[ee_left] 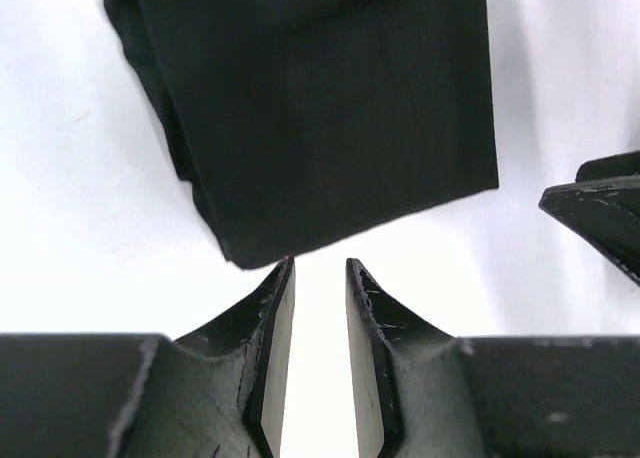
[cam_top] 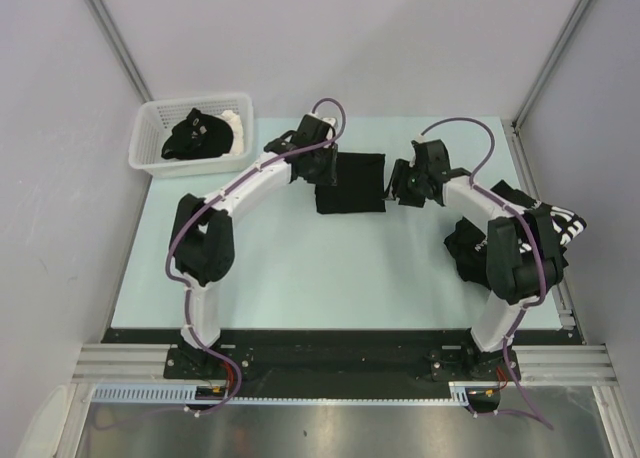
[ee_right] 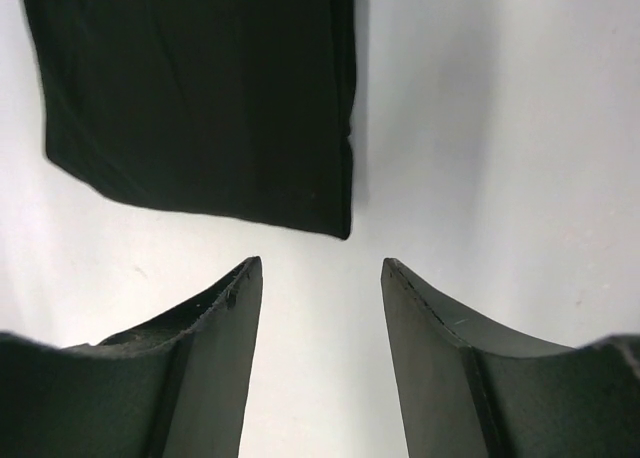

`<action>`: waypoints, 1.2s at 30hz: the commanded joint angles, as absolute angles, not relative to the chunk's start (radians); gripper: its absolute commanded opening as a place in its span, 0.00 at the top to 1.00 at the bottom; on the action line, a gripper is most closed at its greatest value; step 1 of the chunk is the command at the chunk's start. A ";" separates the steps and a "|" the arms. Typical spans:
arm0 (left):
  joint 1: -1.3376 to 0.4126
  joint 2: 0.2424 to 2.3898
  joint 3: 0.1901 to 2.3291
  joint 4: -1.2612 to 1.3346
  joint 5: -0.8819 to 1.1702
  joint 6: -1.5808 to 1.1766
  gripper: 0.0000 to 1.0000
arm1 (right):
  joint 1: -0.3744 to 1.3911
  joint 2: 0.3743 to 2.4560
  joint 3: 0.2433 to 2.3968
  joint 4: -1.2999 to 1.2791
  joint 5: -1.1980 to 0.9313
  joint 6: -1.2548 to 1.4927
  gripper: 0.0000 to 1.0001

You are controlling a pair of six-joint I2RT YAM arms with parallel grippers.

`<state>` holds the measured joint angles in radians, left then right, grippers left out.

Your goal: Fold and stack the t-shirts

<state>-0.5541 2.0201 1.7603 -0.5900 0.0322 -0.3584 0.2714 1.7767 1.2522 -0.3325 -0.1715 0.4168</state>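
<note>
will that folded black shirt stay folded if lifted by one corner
Probably not: the folded shirt is soft cloth in loose layers, so a lifted corner would likely droop and the layers fall open. It looks thin, so probably light. Pushed, it may bunch rather than slide.

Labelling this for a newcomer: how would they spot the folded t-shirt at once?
On the pale table, look at its far middle, between the left end effector and the right end effector. The folded t-shirt lies there, a flat black rectangle; the heap at the right edge is crumpled with white lettering, and the garment in the basket is bunched.
</note>
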 commanded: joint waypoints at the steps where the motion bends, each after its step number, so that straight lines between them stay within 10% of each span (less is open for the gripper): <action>1: -0.549 1.930 1.775 -0.638 0.021 -0.314 0.68 | 0.287 1.678 1.189 -0.175 -0.158 0.511 0.44; 36: -0.551 1.730 1.720 -0.709 -0.032 -0.313 0.66 | 0.299 1.729 0.960 0.084 -0.118 0.529 0.45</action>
